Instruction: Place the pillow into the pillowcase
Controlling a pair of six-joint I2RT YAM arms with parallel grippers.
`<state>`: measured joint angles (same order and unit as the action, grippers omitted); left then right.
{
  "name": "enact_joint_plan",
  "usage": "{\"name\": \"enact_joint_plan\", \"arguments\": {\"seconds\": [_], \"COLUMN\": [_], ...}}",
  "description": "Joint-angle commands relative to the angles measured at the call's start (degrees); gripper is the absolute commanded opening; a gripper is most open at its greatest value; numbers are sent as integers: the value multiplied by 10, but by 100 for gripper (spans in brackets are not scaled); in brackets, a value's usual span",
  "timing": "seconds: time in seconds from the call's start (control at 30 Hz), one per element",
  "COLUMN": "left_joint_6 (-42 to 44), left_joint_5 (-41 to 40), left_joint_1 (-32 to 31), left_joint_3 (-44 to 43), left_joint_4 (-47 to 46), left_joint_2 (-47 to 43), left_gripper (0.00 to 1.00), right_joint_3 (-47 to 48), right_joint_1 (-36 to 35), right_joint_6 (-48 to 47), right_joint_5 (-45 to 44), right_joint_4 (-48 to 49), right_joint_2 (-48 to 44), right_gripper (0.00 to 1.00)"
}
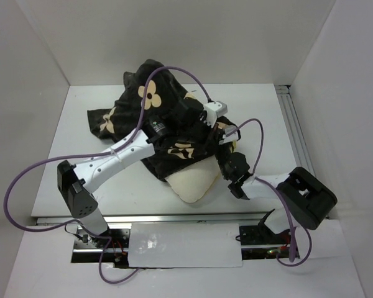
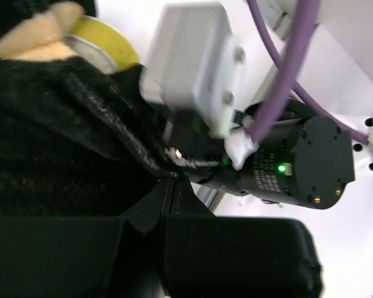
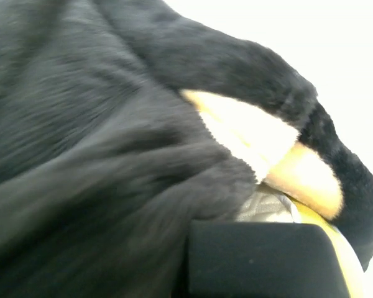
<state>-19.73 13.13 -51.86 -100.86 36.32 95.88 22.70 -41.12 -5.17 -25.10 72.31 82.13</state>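
Observation:
The dark plush pillowcase (image 1: 155, 105) with tan flowers lies bunched mid-table. The cream pillow (image 1: 196, 183) sticks out of its near side, the rest hidden inside. My left gripper (image 1: 205, 124) reaches in from the left over the case's right edge. In the left wrist view it (image 2: 174, 180) is shut, pinching dark pillowcase (image 2: 62, 143) fabric at its tips. Beyond shows the pillow's yellow edge (image 2: 109, 46). My right gripper (image 1: 221, 146) sits close beside it, shut (image 3: 193, 242) on the pillowcase (image 3: 99, 161) rim, with the pillow's textured corner (image 3: 267, 208) right by its finger (image 3: 261, 261).
White walls enclose the table on three sides, and a metal rail (image 1: 295, 130) runs along the right. The right arm's wrist camera (image 2: 199, 68) and motor (image 2: 298, 161) hang close in front of the left gripper. Purple cables (image 1: 174, 71) loop above the pillowcase.

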Motion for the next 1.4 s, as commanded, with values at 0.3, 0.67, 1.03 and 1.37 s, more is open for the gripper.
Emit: {"name": "enact_joint_plan", "arguments": {"seconds": [0.3, 0.67, 1.03, 1.37], "left_joint_6": [-78, -87, -106, -88], "left_joint_5": [298, 273, 223, 190], "left_joint_1": [-43, 33, 195, 209], "left_joint_3": [-113, -179, -259, -277], "left_joint_4": [-109, -78, -48, -53], "left_joint_2": [102, 153, 279, 331], "left_gripper": [0, 0, 0, 0], "right_joint_3": [25, 14, 116, 178], "right_joint_1": [14, 34, 71, 104], "right_joint_6": [134, 156, 281, 274], "right_joint_5": [89, 167, 60, 148], "right_joint_4": [360, 206, -490, -682], "right_joint_2": [26, -39, -159, -241], "right_gripper": [0, 34, 86, 100]}}
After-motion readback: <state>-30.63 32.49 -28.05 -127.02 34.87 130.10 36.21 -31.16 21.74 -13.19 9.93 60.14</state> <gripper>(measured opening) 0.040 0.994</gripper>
